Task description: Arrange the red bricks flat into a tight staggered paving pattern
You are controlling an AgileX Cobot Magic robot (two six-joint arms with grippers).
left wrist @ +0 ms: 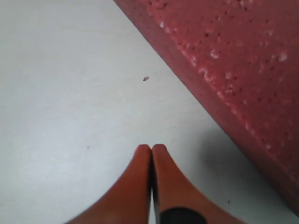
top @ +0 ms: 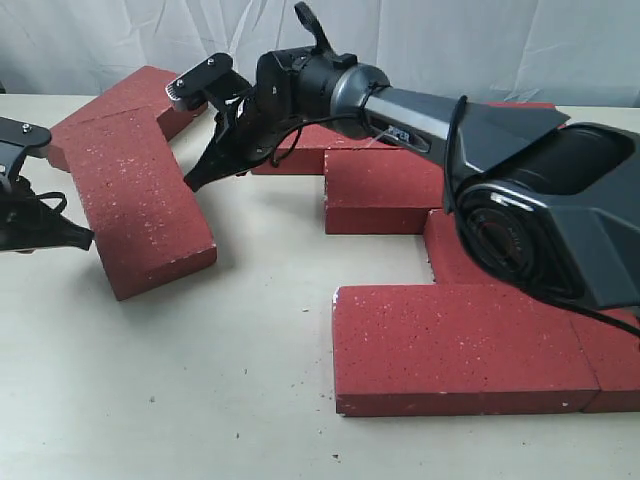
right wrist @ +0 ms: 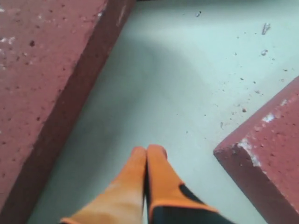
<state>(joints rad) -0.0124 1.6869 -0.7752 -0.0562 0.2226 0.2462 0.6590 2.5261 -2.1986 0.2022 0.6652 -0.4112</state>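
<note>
Several red bricks lie flat on the table. One long brick [top: 150,200] sits at an angle on the left, with another [top: 120,95] behind it. Others form a stepped group at the back [top: 385,190] and front right [top: 460,345]. My left gripper [top: 86,238] is shut and empty, its tip low beside the angled brick's left side [left wrist: 243,60]; the shut fingertips [left wrist: 151,148] point at bare table. My right gripper [top: 192,182] reaches across, shut and empty, just off that brick's right side [right wrist: 42,70]. Another brick's chipped corner [right wrist: 271,154] lies close to the fingertips [right wrist: 148,150].
The pale table [top: 230,360] carries small crumbs of brick grit in front. The right arm's bulky black body [top: 540,200] covers part of the back-right bricks. A white curtain [top: 100,40] hangs behind the table.
</note>
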